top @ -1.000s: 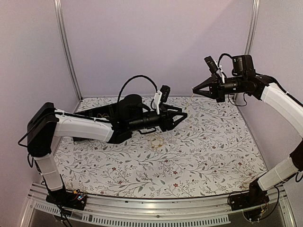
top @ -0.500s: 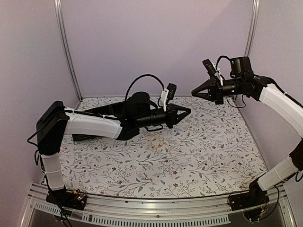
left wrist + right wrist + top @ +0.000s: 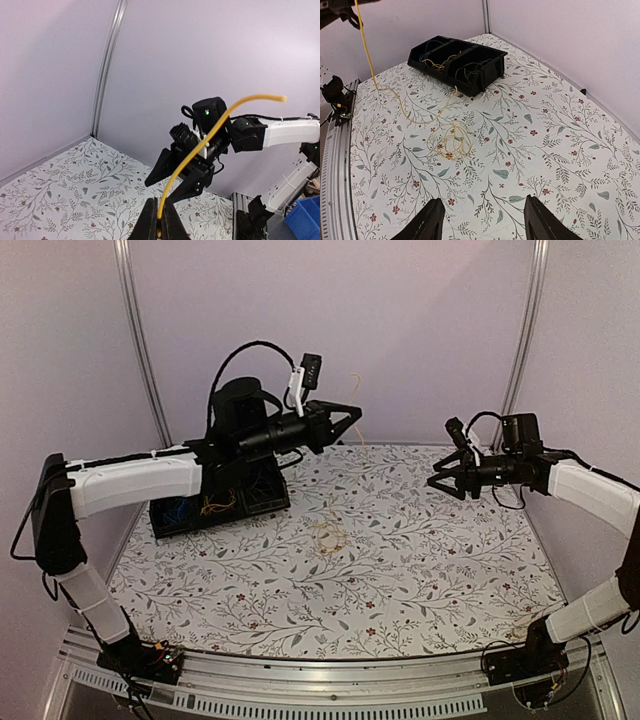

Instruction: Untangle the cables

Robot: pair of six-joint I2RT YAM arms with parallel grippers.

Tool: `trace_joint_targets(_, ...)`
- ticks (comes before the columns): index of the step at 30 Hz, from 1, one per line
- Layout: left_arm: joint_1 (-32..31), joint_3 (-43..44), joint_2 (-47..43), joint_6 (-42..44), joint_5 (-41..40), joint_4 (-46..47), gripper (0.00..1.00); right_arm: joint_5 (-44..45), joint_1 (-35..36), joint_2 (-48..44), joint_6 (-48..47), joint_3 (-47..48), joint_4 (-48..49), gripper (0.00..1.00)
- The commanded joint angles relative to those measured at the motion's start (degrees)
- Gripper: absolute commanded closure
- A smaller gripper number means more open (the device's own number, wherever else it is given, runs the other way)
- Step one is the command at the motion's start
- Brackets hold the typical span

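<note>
My left gripper [image 3: 355,414] is raised above the back of the table and shut on a yellow cable [image 3: 210,135]. The cable's free end arcs up past the shut fingertips [image 3: 160,205]. Below the grip the same yellow cable [image 3: 366,55] hangs loose, separate from a small tangled coil [image 3: 450,142] seen mid-table [image 3: 327,535]. My right gripper [image 3: 433,478] hovers open at the right, nothing between its fingers [image 3: 482,225], a good way from the coil. More cables, blue and yellow, lie in a black bin.
The black three-compartment bin [image 3: 268,502] stands at the back left of the flower-patterned table [image 3: 400,590]; it also shows in the right wrist view [image 3: 485,67]. Walls and metal posts [image 3: 140,340] enclose the back and sides.
My right gripper has opened, let go of the yellow cable, and dropped lower to the right. My left gripper shut on the cable and lifted it up toward the back left.
</note>
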Motion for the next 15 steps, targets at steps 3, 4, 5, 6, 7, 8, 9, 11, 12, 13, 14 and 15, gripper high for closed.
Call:
trace_joint_targets(3, 6.32, 3.16, -6.55, 4.44, -4.03, -14.13, 1.00, -1.61, 0.57, 2.43, -1.20, -0.35, 3.34, 0.39)
trace_joint_targets(4, 7.64, 3.23, -6.95, 4.25, -3.96, -15.33, 1.00, -1.83, 0.54, 3.34, -1.64, 0.35, 2.13, 0.38)
trace_joint_targets(5, 9.04, 3.17, -7.32, 3.83, -3.58, -16.39, 1.00, -1.79, 0.53, 4.33, -2.20, 0.87, 0.80, 0.37)
trace_joint_targets(6, 10.54, 3.04, -7.66, 3.34, -2.74, -16.98, 1.00, -1.61, 0.57, 5.02, -3.36, 1.18, -0.09, 0.37)
trace_joint_targets(7, 11.90, 2.79, -7.88, 3.03, -1.65, -17.32, 1.00, -1.32, 0.51, 5.71, -4.07, 1.39, -0.82, 0.36)
trace_joint_targets(8, 13.33, 2.55, -8.06, 2.81, -0.58, -17.48, 1.00, -1.12, 0.53, 5.94, -4.39, 1.53, -1.16, 0.36)
trace_joint_targets(9, 14.96, 2.49, -8.16, 2.71, 0.11, -17.90, 1.00, -0.98, 0.57, 6.10, -4.92, 1.68, -1.55, 0.36)
trace_joint_targets(11, 17.06, 2.43, -8.08, 3.00, 1.01, -18.28, 1.00, -0.40, 0.55, 5.97, -5.33, 1.73, -1.66, 0.36)
trace_joint_targets(12, 18.13, 2.40, -7.72, 3.56, 1.55, -18.30, 1.00, 0.03, 0.58, 5.75, -5.29, 1.72, -1.54, 0.36)
trace_joint_targets(13, 19.05, 2.59, -7.24, 4.17, 2.08, -18.30, 1.00, 0.52, 0.56, 5.51, -5.33, 1.65, -1.48, 0.36)
trace_joint_targets(14, 19.97, 3.19, -6.46, 4.88, 2.64, -18.47, 1.00, 0.94, 0.55, 5.08, -5.43, 1.52, -1.44, 0.36)
trace_joint_targets(15, 20.74, 3.84, -5.67, 5.53, 3.02, -18.86, 1.00, 1.25, 0.53, 4.73, -5.58, 1.42, -1.50, 0.36)
